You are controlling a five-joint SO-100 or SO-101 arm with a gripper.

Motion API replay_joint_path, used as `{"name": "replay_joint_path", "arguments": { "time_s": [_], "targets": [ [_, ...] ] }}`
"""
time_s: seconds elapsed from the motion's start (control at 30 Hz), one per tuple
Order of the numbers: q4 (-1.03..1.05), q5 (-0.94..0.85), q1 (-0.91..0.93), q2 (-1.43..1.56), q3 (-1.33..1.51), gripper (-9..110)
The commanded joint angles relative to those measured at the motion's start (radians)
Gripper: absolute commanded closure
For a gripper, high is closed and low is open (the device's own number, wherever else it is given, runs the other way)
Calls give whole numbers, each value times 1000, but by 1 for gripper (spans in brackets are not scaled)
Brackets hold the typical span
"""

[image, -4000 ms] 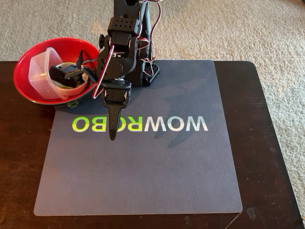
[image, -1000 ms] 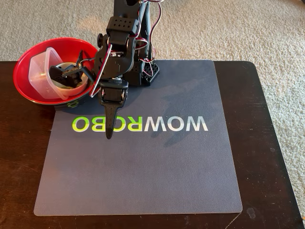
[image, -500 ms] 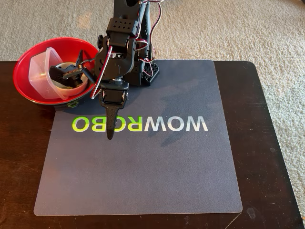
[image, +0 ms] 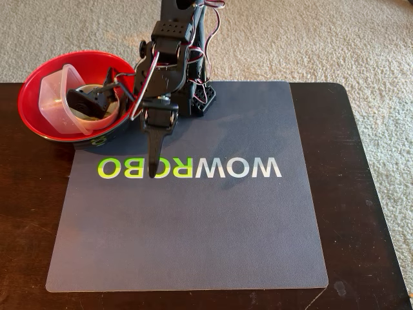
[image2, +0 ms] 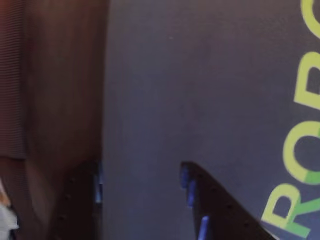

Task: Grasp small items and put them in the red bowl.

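Note:
The red bowl (image: 30,103) stands at the mat's back left corner in the fixed view. Inside it lie a clear square tub (image: 55,97) and a cream round dish (image: 98,119). My gripper (image: 153,169) points down over the green letters just right of the bowl, outside its rim. In the wrist view my gripper (image2: 140,167) shows two dark fingers (image2: 210,205) with bare mat in the gap and nothing held.
A grey mat (image: 213,226) with WOWROBO lettering (image: 245,168) covers most of the dark wooden table (image: 361,194). The arm's base (image: 193,97) sits at the mat's back edge. Beige carpet (image: 322,39) lies beyond the table.
The gripper has lifted a little and swung slightly to the right over the lettering. The bowl and its contents have not moved.

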Motion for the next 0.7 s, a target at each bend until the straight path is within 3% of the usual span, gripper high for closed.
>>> {"name": "replay_joint_path", "arguments": {
  "time_s": [0.0,0.67],
  "targets": [
    [6,-2,-28,-9,2,82],
    [5,-14,-41,-14,14,82]
  ]
}}
